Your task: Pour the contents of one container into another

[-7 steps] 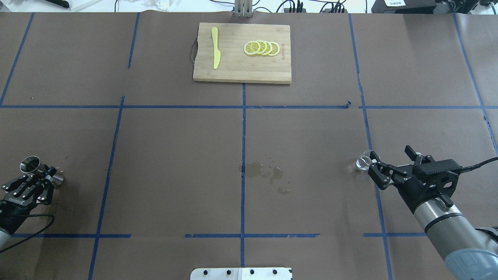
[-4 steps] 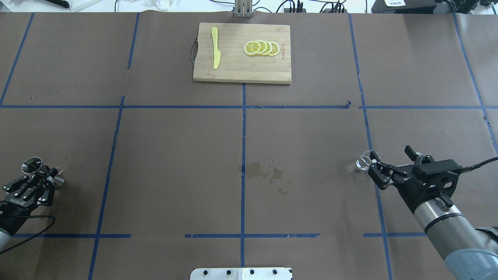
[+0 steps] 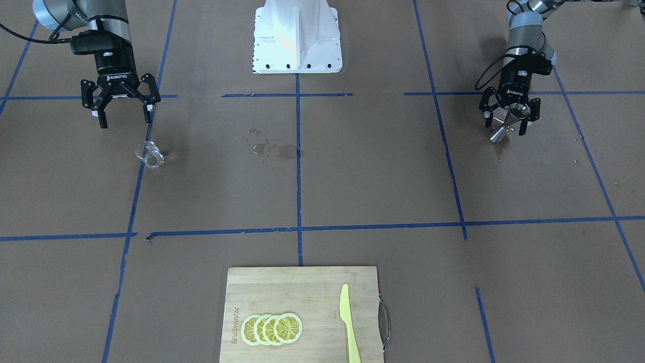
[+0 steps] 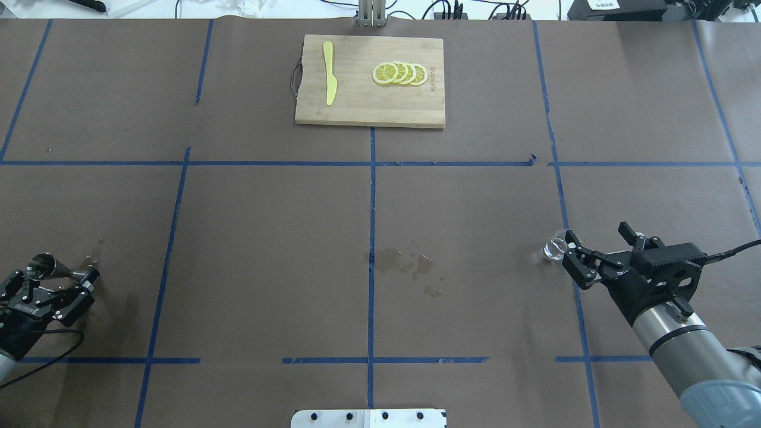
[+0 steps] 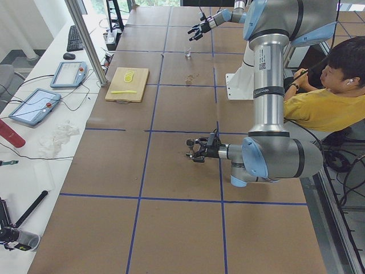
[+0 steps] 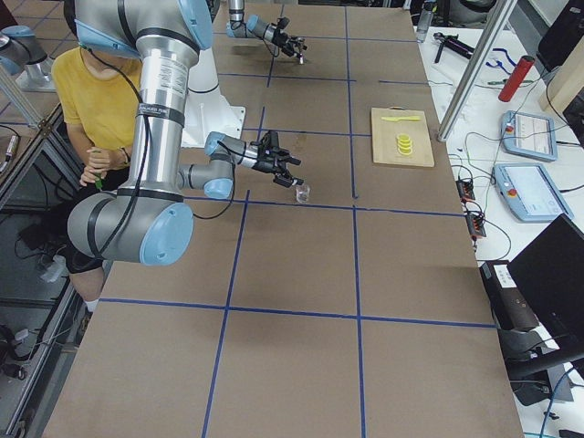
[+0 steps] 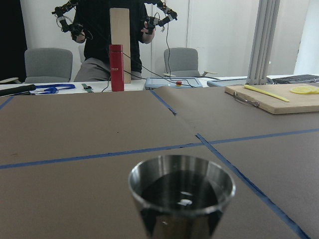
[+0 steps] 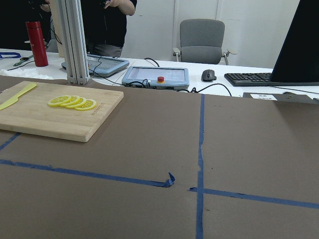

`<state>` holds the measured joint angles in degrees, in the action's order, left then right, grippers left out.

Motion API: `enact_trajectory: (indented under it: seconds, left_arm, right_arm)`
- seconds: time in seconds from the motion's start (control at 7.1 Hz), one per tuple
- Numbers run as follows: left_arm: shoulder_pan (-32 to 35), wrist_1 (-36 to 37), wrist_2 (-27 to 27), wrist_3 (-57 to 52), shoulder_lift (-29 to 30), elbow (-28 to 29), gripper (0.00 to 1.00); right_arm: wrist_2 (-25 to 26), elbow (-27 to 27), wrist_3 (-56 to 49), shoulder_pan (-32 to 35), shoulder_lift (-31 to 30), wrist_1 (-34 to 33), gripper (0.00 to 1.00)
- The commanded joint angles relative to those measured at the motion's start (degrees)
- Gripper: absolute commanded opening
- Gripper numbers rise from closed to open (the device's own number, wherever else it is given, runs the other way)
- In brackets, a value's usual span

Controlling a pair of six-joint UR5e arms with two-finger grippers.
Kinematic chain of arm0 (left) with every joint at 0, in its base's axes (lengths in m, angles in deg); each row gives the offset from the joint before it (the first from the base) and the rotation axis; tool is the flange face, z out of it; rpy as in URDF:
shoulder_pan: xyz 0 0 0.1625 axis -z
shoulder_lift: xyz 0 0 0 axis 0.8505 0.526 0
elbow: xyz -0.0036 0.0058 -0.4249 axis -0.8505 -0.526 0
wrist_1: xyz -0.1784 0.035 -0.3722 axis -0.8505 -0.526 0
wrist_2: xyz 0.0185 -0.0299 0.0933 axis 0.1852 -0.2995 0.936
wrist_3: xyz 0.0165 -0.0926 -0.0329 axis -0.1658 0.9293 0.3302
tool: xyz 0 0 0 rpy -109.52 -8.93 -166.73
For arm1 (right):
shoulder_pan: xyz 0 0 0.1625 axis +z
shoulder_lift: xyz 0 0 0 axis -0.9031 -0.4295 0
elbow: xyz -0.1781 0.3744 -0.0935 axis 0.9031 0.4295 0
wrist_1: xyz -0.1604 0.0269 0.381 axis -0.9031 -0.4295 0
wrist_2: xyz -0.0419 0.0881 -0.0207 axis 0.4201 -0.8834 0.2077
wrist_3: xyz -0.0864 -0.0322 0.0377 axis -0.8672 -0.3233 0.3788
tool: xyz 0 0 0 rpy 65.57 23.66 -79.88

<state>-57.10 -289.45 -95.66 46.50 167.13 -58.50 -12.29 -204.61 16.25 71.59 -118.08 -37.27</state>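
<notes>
The steel jigger (image 3: 506, 123) stands at the table's left near edge, between the spread fingers of my left gripper (image 4: 53, 276), which is open around it. In the left wrist view the jigger (image 7: 182, 191) fills the foreground, upright, with dark liquid inside; no fingers show there. The clear glass cup (image 4: 554, 248) sits on the table on the right. My right gripper (image 3: 126, 121) hangs open just behind it, with nothing between its fingers. The cup (image 3: 149, 155) lies a short way beyond the fingertips and is out of the right wrist view.
A wet spill (image 4: 404, 261) marks the table's middle. A wooden cutting board (image 4: 357, 110) at the far edge carries lemon slices (image 4: 399, 73) and a yellow knife (image 4: 329, 72). The white robot base (image 3: 296, 35) sits at the near edge. A person (image 5: 325, 97) sits beside the robot.
My left gripper has hardly moved, but its fingers now stand wider apart. The right arm and the glass cup have not moved.
</notes>
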Motion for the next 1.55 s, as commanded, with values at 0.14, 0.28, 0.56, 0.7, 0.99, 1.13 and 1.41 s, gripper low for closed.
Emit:
enact_trajectory:
  seconds: [0.14,0.28,0.56,0.7,0.99,1.13,1.41]
  left_arm:
    - [-0.3,-0.8,0.0,0.1,-0.4,-0.1,1.00]
    - [-0.8,-2.5,0.0,0.2,-1.5,0.0,1.00]
    - [-2.6,-5.6,0.3,0.2,-4.9,0.0,1.00]
    - [-4.1,-5.6,0.3,0.0,-4.9,-0.1,1.00]
    - [-10.4,-6.1,4.3,-0.1,-4.9,-0.2,1.00]
    - [-12.9,-8.8,6.3,-0.2,-5.2,-0.2,1.00]
    - [-15.9,-12.2,8.8,-0.1,-9.4,-0.1,1.00]
  right_arm:
    - [0.0,-0.4,0.0,0.0,0.0,0.1,1.00]
    - [0.0,-0.4,0.0,0.1,0.0,0.1,1.00]
    - [0.1,-0.5,0.0,0.0,0.0,0.1,1.00]
    - [0.0,-0.5,0.0,0.0,0.0,0.1,1.00]
    - [0.0,-0.5,0.0,0.1,0.0,0.0,1.00]
    - [0.0,-0.5,0.0,0.1,0.0,0.0,1.00]
    - [0.0,-0.4,0.0,0.1,0.0,0.0,1.00]
